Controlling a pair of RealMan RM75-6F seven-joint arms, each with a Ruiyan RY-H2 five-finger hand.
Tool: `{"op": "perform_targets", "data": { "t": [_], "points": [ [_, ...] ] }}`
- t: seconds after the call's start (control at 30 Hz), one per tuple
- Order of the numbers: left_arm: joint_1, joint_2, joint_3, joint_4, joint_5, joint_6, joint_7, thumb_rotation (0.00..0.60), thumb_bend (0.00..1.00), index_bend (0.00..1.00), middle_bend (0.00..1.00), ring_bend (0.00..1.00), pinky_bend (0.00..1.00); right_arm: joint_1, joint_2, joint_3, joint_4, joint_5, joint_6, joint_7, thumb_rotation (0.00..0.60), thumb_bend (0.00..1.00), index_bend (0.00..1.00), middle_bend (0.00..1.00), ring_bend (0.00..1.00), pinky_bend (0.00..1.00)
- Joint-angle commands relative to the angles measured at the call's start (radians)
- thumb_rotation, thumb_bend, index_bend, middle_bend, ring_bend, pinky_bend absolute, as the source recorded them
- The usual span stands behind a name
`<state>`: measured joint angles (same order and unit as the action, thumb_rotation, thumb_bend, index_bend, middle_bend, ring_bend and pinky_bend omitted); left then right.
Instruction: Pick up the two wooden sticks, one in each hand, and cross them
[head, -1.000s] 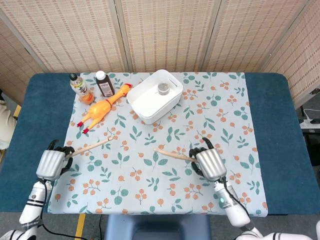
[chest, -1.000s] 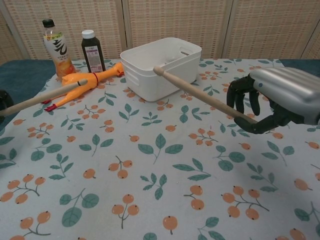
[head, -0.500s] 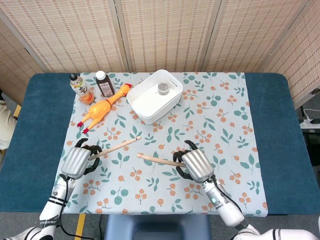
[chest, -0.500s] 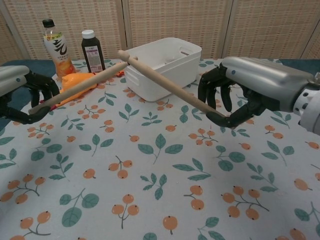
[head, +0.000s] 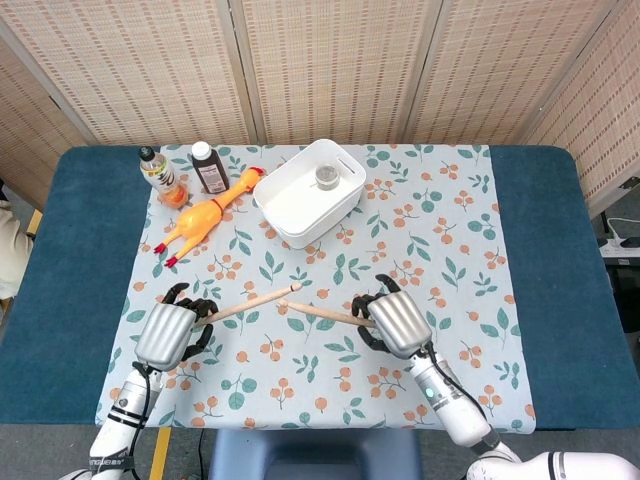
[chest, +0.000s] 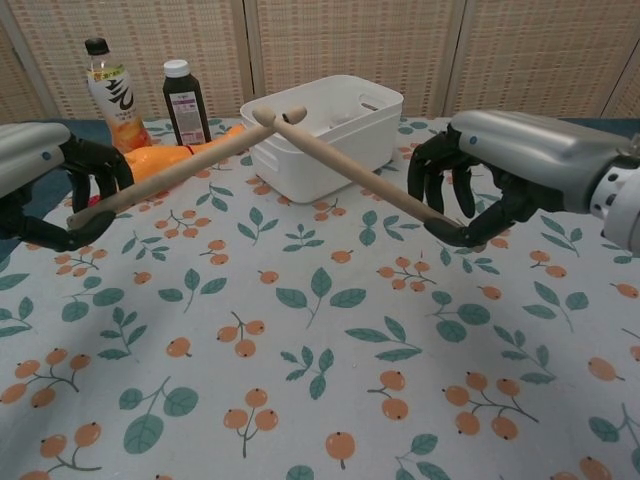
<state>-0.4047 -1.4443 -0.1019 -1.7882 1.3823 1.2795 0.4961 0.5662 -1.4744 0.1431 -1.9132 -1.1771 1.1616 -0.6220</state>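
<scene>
In the lower half of the head view, one wooden stick is held in each hand above the patterned cloth (head: 450, 250). The left hand (head: 168, 335) is closed around the lower end of the left stick (head: 252, 301), which rises toward the frame's centre; the right hand (head: 392, 322) is clamped on the butt of the right stick (head: 325, 312), which points leftward. Each stick is gripped at its outer end, presumably so that the free lengths can reach toward each other.

In the chest view the two tips appear to overlap just in front of the white bin (chest: 375, 125), forming a shallow X near the upper middle of the frame, though from the head view the tips seem only just beside one another, so it cannot be told for certain whether they are touching or truly crossed. A little more inward travel is judged to be needed for a clear cross.

Toward the upper left stand a clear bottle (head: 157, 175) and a dark bottle (head: 208, 167), with a rubber chicken (head: 205, 215) lying beside them (well apart from the sticks). The bin, holding a small round object (head: 326, 178), sits behind the tips and is judged the nearest obstacle should the sticks be pushed forward.
</scene>
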Motion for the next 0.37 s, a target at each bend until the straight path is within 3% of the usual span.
{"op": "perform_targets", "data": {
  "t": [0.03,0.37],
  "points": [
    [0.001,-0.005,0.003,0.000,-0.001,0.003,0.006,0.600,0.60,0.81,0.89,0.55,0.21,0.004,0.000,-0.002,0.000,0.007,0.001,-0.004,0.600,0.42,0.99,0.88,0.57,0.16],
    [0.008,-0.034,0.014,0.035,0.040,0.054,0.068,0.600,0.60,0.81,0.89,0.55,0.21,0.013,0.014,-0.011,-0.020,0.047,0.000,-0.023,0.600,0.42,0.99,0.88,0.57,0.16]
  ]
}}
